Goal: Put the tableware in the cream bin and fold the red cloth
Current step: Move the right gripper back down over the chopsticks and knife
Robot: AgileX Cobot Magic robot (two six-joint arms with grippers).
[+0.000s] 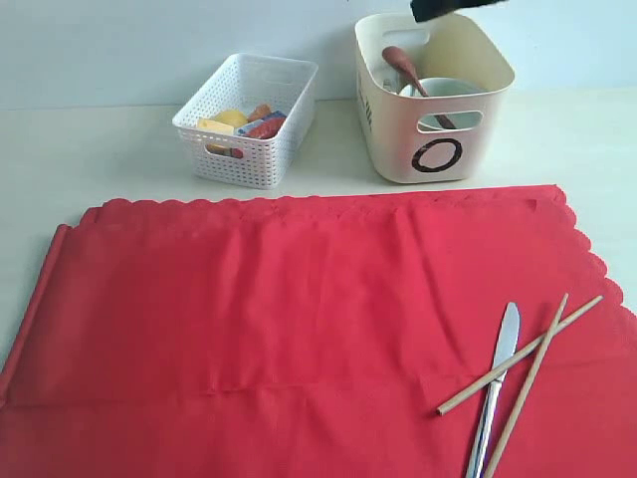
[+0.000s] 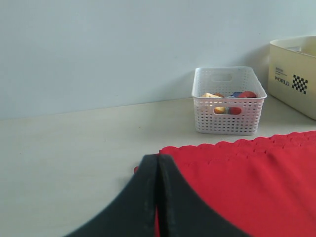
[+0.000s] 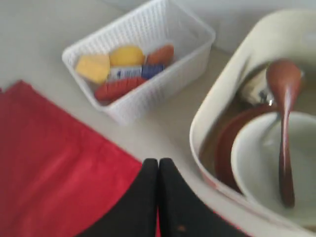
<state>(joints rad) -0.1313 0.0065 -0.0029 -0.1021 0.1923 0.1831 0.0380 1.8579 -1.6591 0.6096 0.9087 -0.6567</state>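
The red cloth (image 1: 279,339) lies spread flat over the table's front. On its right part rest a silver knife (image 1: 503,373) and two crossed wooden chopsticks (image 1: 528,351). The cream bin (image 1: 398,139) stands behind it and holds a pale bowl (image 3: 261,163), a brown-handled spoon (image 3: 285,128) leaning in the bowl, and a brown plate (image 3: 224,145). My right gripper (image 3: 158,163) is shut and empty, hovering beside the bin's rim (image 3: 207,123); only a dark part of that arm (image 1: 453,8) shows above the bin. My left gripper (image 2: 158,160) is shut and empty over the cloth's corner (image 2: 247,173).
A white perforated basket (image 1: 249,124) with yellow, orange and red food pieces stands left of the cream bin. Bare pale tabletop (image 1: 90,149) lies behind and left of the cloth, and a light wall (image 2: 123,44) closes the back.
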